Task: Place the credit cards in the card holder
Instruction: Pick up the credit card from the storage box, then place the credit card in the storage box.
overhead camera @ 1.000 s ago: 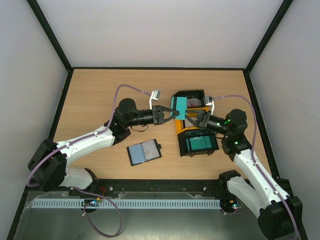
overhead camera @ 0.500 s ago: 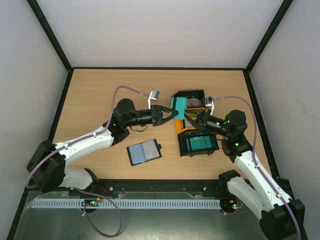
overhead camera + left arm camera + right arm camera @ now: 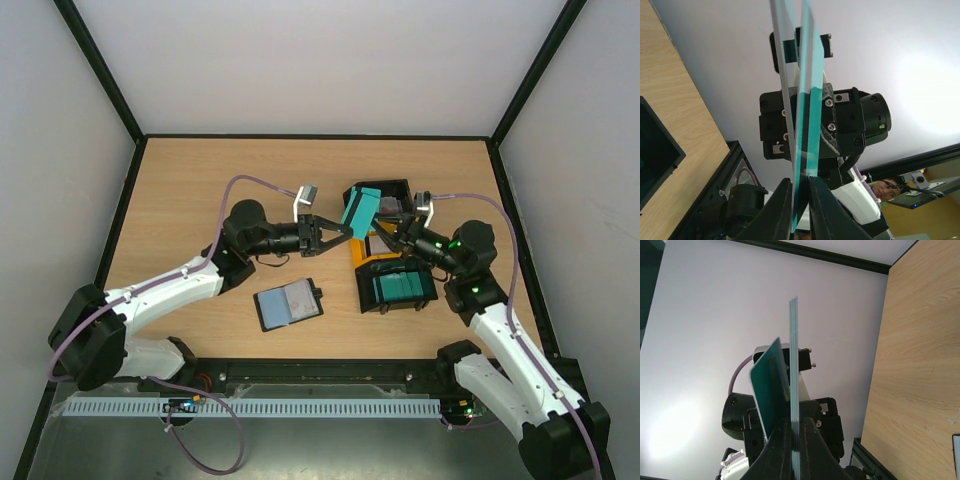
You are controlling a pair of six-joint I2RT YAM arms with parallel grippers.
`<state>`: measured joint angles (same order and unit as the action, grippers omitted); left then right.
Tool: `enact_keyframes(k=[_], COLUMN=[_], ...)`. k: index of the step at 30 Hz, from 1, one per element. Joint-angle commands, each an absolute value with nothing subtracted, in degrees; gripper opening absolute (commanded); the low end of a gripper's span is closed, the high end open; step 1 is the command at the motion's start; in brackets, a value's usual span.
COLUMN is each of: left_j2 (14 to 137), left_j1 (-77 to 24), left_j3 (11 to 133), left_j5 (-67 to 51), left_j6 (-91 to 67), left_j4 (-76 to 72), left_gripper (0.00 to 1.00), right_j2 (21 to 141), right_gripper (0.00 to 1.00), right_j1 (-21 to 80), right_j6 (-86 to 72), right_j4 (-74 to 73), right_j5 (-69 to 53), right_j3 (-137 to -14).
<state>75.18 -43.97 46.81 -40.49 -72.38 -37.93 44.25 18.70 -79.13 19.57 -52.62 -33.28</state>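
Note:
My left gripper [image 3: 342, 230] and right gripper [image 3: 386, 229] meet above the bins, both shut on teal credit cards [image 3: 360, 209] held tilted in the air. In the left wrist view my gripper [image 3: 801, 186] pinches a teal card [image 3: 807, 100] edge-on, with the right gripper facing it. In the right wrist view my gripper [image 3: 794, 429] clamps a thin stack of cards [image 3: 794, 355] edge-on, and one teal card [image 3: 769, 390] leans away from it. The card holder [image 3: 288, 303] lies open on the table near the front, away from both grippers.
A black bin [image 3: 392, 190] stands behind the grippers. A black and yellow bin [image 3: 362, 290] with more teal cards [image 3: 400, 285] lies in front of them. Black frame posts and white walls enclose the wooden table [image 3: 200, 180].
The teal cards have tilted from upright to slanted. My left gripper has drawn slightly left and my right gripper has turned and lifted a little. The card holder has not moved.

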Motion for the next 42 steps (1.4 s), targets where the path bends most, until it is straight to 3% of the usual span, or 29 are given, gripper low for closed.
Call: enact_keyframes(k=[1, 5, 12, 30, 36, 42], left_j2=[73.0, 72.4, 71.8, 60.4, 60.6, 61.7], left_j1=[-43.3, -43.0, -42.7, -41.5, -41.1, -40.9], left_j3=[45.5, 44.7, 44.6, 39.6, 37.8, 38.3], left_j5=[-41.2, -40.9, -40.5, -31.2, -29.0, -28.5], left_j6=[-71.5, -71.2, -70.4, -51.4, -49.6, -48.7], left_j4=[-37.1, -36.7, -36.5, -10.6, -8.5, -8.3], left_gripper=[0.09, 0.03, 0.03, 0.03, 0.03, 0.03], right_j2=[43.1, 43.2, 43.2, 46.0, 50.0, 52.5], right_gripper=[0.02, 0.02, 0.02, 0.02, 0.02, 0.02], right_j1=[18.2, 18.2, 18.2, 18.3, 20.7, 26.0], right_j6=[-77.9, -77.1, -75.8, -46.9, -38.3, -38.9], right_j4=[18.1, 17.1, 15.4, -26.0, -39.5, -43.2], right_j5=[-51.3, -51.3, -51.0, -36.5, -28.8, -22.1], right_j3=[-36.1, -36.2, -36.5, -41.9, -42.7, -42.1])
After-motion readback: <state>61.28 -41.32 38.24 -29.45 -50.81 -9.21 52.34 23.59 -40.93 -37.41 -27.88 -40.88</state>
